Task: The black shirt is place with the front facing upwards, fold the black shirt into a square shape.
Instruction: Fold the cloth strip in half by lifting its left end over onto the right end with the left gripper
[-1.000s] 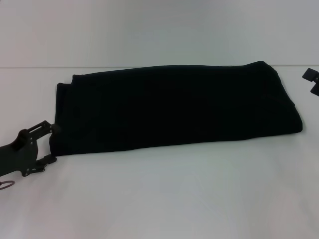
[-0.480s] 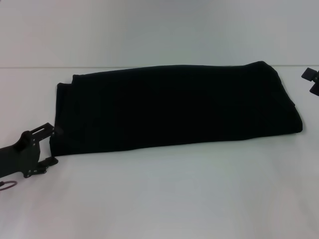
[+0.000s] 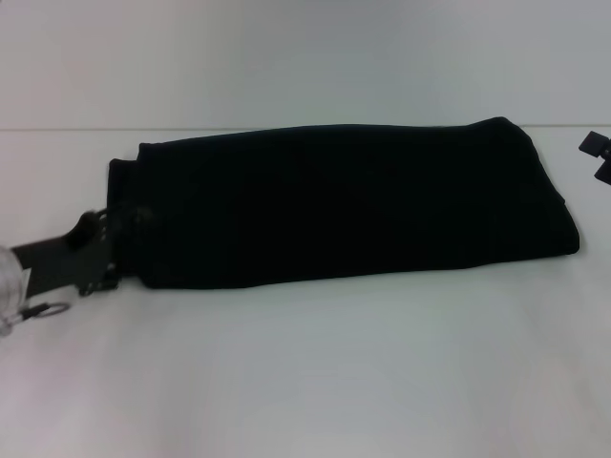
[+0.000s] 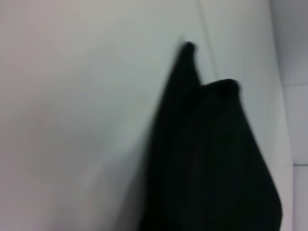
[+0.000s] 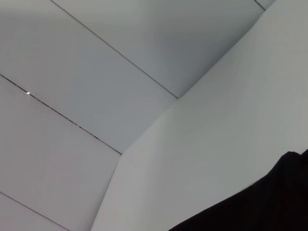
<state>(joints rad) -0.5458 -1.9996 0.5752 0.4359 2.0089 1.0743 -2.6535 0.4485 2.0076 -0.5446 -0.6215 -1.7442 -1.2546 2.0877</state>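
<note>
1. The left gripper [image 3: 113, 250] has its jaws pushed in at the shirt's left end, but black metal merges with black cloth there, so I cannot tell whether they have closed on it or stand apart.
2. The right gripper [image 3: 597, 157] sits at the far right edge, just off the shirt's right end and not touching it; too little of it shows to tell how its jaws stand.
3. The shirt [image 3: 344, 205] lies on the white table [image 3: 315, 372] as a long band, stretching away from the left jaws toward the right ones. No lettering shows.
4. It looks soft, limp and light; a lifted end will likely sag and drag.
5. In the left wrist view the end nearest those jaws shows stacked layers, so I'd pinch through all of them at the corner.
6. To my eye, bringing one short end over the other is what remains.
</note>
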